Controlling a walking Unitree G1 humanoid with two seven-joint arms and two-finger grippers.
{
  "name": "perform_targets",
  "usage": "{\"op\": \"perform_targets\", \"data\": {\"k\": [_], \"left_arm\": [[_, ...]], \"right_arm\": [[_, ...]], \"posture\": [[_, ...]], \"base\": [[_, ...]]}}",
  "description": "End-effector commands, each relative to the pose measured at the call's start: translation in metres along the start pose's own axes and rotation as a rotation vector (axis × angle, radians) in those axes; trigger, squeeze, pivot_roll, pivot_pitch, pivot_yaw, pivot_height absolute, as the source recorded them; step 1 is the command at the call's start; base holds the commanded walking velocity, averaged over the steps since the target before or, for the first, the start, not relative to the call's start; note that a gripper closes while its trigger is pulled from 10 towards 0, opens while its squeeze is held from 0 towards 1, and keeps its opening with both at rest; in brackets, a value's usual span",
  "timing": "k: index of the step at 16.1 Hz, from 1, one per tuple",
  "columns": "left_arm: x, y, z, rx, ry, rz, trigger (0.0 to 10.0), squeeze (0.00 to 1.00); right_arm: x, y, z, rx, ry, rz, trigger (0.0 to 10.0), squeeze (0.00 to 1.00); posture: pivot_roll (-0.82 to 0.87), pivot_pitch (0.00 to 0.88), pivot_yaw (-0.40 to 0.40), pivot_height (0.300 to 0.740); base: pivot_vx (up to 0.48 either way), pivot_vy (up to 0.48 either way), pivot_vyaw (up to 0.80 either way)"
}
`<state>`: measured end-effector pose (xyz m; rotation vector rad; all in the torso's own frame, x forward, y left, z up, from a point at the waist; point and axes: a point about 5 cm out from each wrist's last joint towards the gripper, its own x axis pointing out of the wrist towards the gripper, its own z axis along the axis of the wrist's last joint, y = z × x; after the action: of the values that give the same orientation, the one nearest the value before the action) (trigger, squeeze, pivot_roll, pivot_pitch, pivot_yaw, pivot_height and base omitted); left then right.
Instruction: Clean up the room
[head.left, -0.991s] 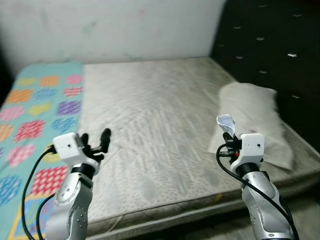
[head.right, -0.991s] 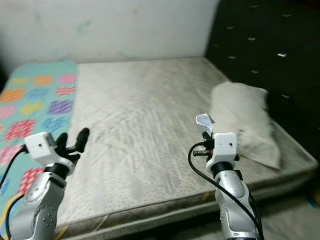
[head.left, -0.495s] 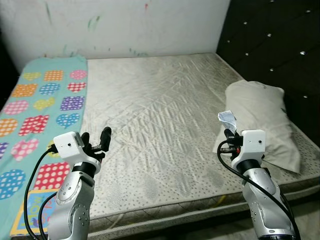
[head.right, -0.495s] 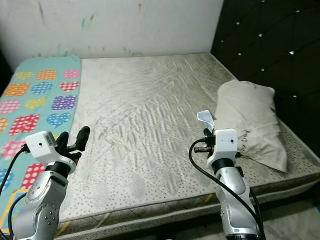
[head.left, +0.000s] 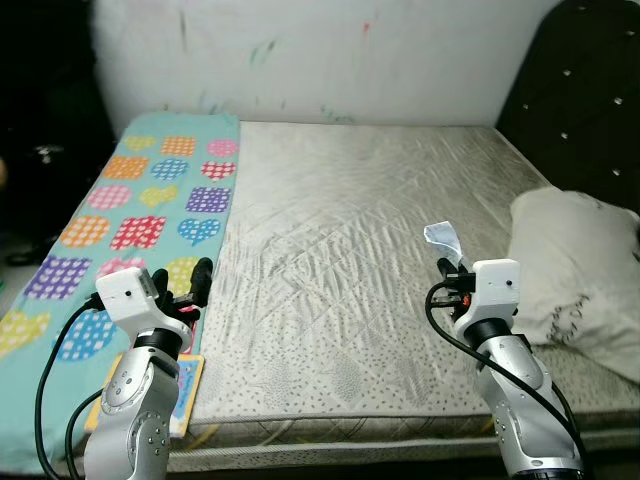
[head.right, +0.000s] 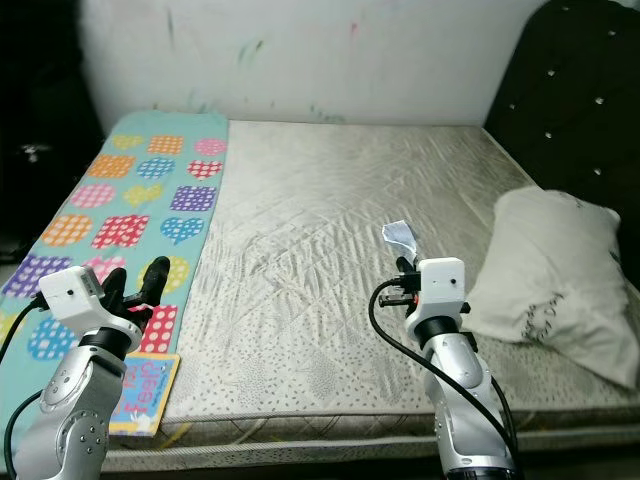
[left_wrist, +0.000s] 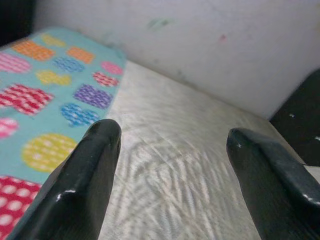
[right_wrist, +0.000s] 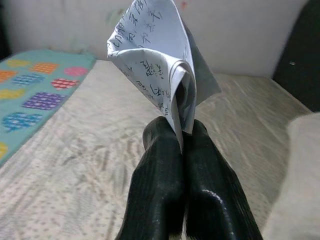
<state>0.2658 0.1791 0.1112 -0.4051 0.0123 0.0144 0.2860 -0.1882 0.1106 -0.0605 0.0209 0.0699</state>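
Right gripper (right_wrist: 181, 142) fingers pinched folded paper (right_wrist: 155, 55), long axis upright, above bed (head.left: 350, 250). Left gripper (left_wrist: 170, 140) fingers spread, empty.

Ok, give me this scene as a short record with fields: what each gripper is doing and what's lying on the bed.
left gripper: open, holding nothing, raised over the blanket's edge
right gripper: fingers shut on a folded paper with handwriting, held up above the mattress
blanket: teal with coloured patches, along the robot's left side of the mattress
pillow: pale, on the robot's right side
book: at the bed's near left corner
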Motion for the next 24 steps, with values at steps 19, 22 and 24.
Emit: {"op": "perform_targets", "data": {"k": [19, 22, 24], "left_arm": [[-0.0004, -0.0038, -0.0014, -0.015, -0.005, -0.010, 10.0, 0.00], [0.0000, -0.0048, -0.0011, -0.024, -0.009, -0.025, 10.0, 0.00], [0.0004, -0.0059, -0.0008, -0.022, -0.008, -0.030, 10.0, 0.00]], "right_arm": [[0.0050, -0.0024, 0.0039, -0.025, -0.012, 0.013, 10.0, 0.00], [0.0057, -0.0016, 0.0036, -0.021, -0.010, 0.016, 10.0, 0.00], [0.0062, -0.0012, 0.0041, -0.022, -0.013, 0.018, 10.0, 0.00]], "posture": [[-0.05, 0.000, -0.002, 0.740], [-0.04, 0.000, -0.001, 0.740], [-0.05, 0.000, 0.001, 0.740]], "base": [[0.000, 0.119, 0.00], [0.000, 0.097, 0.00], [0.000, 0.476, 0.00]]}}
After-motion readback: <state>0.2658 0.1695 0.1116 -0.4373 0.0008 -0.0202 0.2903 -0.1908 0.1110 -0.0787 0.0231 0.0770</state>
